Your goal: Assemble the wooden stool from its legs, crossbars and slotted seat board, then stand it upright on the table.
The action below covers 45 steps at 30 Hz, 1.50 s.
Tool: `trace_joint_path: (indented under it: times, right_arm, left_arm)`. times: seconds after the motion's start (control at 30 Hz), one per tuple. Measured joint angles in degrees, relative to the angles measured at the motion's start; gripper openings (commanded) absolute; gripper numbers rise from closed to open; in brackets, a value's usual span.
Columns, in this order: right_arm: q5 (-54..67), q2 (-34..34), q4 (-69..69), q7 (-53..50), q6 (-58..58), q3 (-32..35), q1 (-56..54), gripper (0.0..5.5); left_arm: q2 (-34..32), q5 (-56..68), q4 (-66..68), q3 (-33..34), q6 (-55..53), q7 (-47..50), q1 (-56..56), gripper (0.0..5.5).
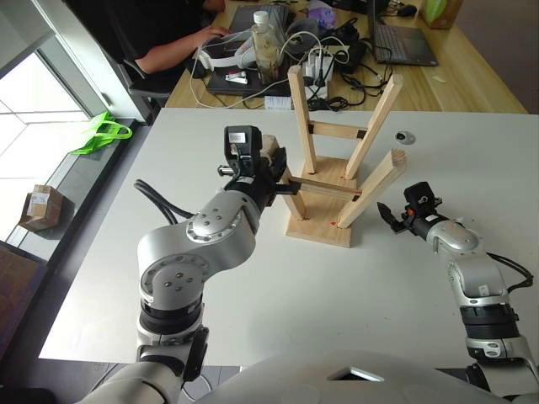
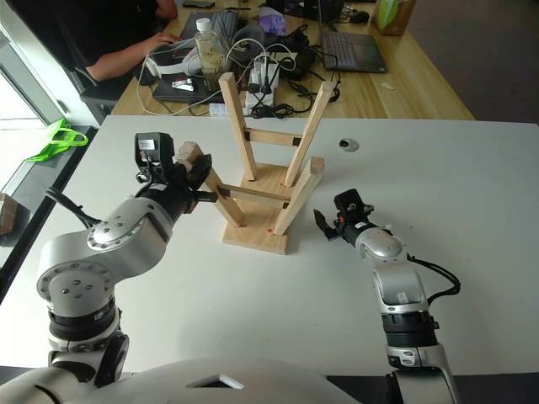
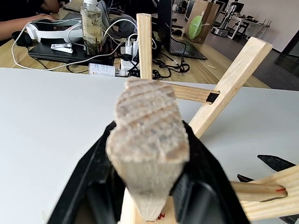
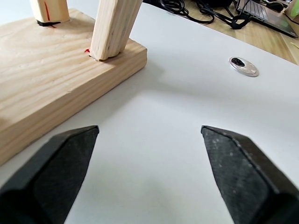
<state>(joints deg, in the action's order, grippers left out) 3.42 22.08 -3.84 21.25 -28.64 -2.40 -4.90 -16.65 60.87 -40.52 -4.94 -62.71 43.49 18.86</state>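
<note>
The stool lies upside down on the white table, its seat board (image 1: 320, 229) flat and the legs pointing up. Two far legs (image 1: 301, 118) (image 1: 375, 124) are joined by a crossbar (image 1: 337, 130). Another crossbar (image 1: 324, 187) runs from the near right leg (image 1: 375, 187) to the near left leg (image 3: 148, 140). My left gripper (image 1: 261, 172) is shut on the top of that near left leg. To the right of the board, low over the table, my right gripper (image 1: 390, 215) is open with nothing between its fingers; the board's corner (image 4: 56, 70) lies just ahead of it.
A metal cable grommet (image 1: 406, 135) sits in the table behind and right of the stool. A wooden desk (image 1: 472, 84) with laptops, a bottle (image 1: 264, 46) and cables borders the far edge. The table's near and right parts are bare.
</note>
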Motion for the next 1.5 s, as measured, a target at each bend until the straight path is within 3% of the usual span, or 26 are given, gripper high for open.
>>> trace_joint_path:
  times: [0.07, 0.2, 0.4, 0.5, 0.57, 0.87, 1.23, 1.37, 1.5]
  right_arm:
    - [-0.3, -0.5, 0.0, -0.4, 0.2, 0.0, 0.0, 4.13]
    - [-0.5, -0.7, 0.4, -0.5, 0.6, 0.0, 0.0, 4.13]
    - [-0.5, -0.7, 1.6, -0.2, 1.3, 0.0, -0.2, 4.13]
    - [-0.5, -0.5, 2.0, 0.6, 1.6, -0.1, -0.8, 4.13]
    - [-0.5, -0.3, 2.0, 0.7, 1.6, -0.2, -1.0, 4.13]
    - [-0.6, -0.2, 2.1, 0.8, 1.6, -0.4, -1.4, 4.13]
    - [-0.6, -0.2, 2.4, 0.8, 1.6, -0.9, -2.0, 4.13]
    - [-0.6, -0.2, 2.4, 0.7, 1.6, -0.9, -2.0, 4.13]
    - [-0.5, -0.4, 2.4, 0.6, 1.6, -0.8, -2.3, 4.13]
  left_arm:
    - [-0.3, -0.8, 0.7, -0.3, -1.7, -1.1, -0.5, 1.89]
    - [0.8, -3.4, 0.8, 1.7, -2.3, -1.9, -0.4, 1.89]
    - [7.8, -4.0, 1.0, 4.9, -0.7, -3.2, -0.1, 1.89]
    - [9.1, -4.0, 1.0, 3.8, -1.6, -4.7, -0.9, 1.89]
    - [8.1, -5.1, 0.6, 1.0, -4.4, -6.4, -2.8, 1.89]
    - [3.5, -14.0, -2.1, -2.8, -6.8, -14.0, -4.2, 3.19]
    - [-2.5, -26.0, -1.6, -10.8, -9.2, -23.2, -2.0, 3.19]
    - [-0.8, -26.5, -2.0, -6.8, -11.2, -26.4, -1.8, 3.19]
    - [3.8, -24.4, -3.0, 3.0, -11.8, -29.0, -1.1, 3.19]
